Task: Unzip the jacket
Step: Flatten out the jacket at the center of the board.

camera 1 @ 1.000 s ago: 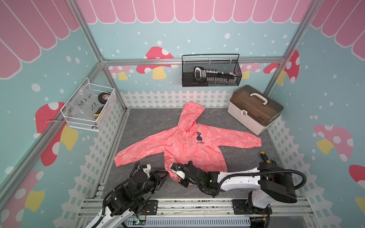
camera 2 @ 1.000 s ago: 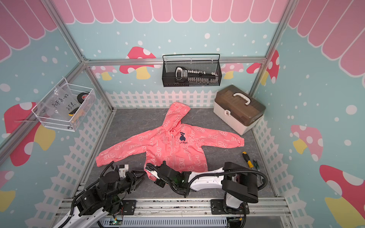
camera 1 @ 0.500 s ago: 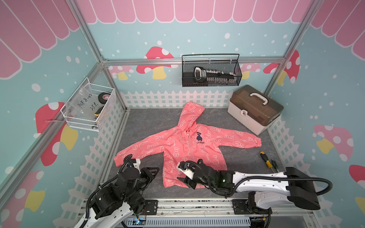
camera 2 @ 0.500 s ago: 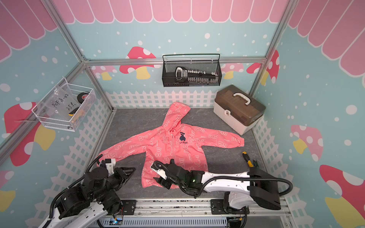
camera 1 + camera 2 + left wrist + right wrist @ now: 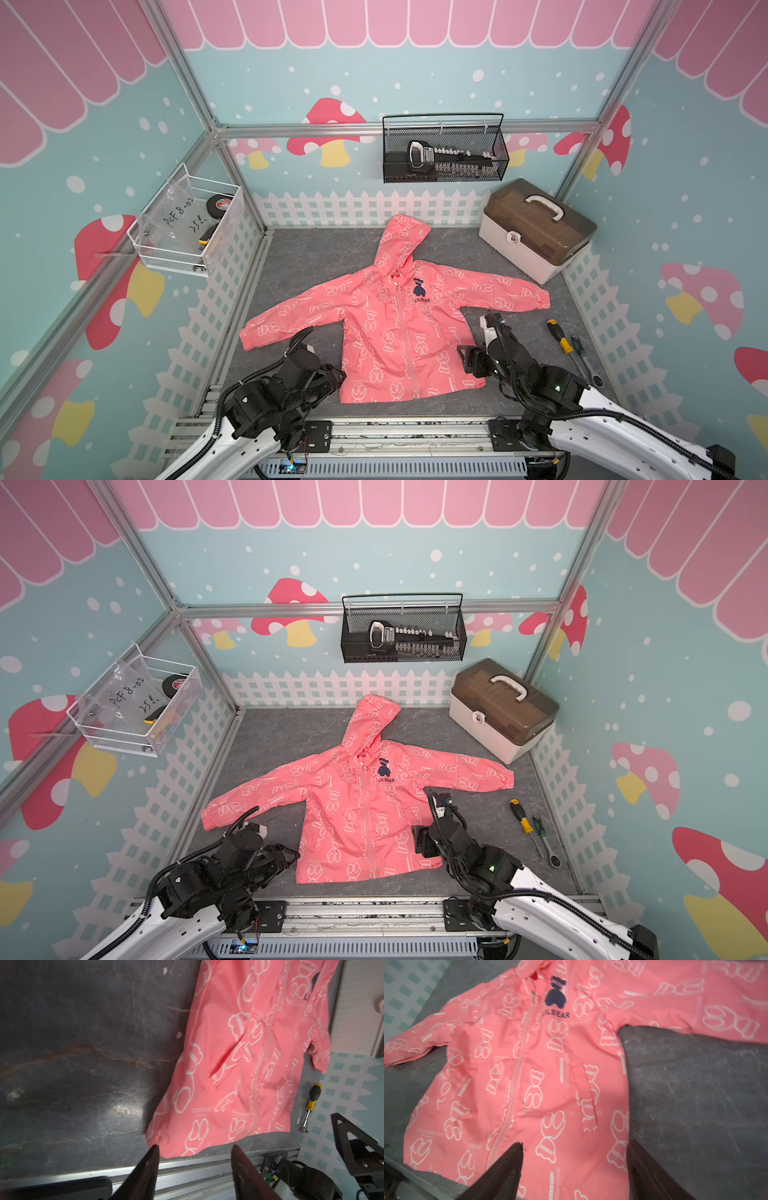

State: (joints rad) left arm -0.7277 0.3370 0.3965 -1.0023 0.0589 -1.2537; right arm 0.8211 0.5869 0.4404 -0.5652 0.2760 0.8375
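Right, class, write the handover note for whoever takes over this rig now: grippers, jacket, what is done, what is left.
Coral-pink hooded jacket with white bear prints: flat on the grey mat, front up.
Left gripper: open, empty, near its hem corner.
Right gripper: open, empty, at its opposite side.
Done: nothing; zipper closed up to the collar.
To do: take the metal ring pull, draw it to the hem.

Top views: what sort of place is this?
Probably a staged robot test cell, not a real room: aluminium framing with printed mushroom wall panels, left arm and right arm mounted on a front rail, toolbox near the jacket.
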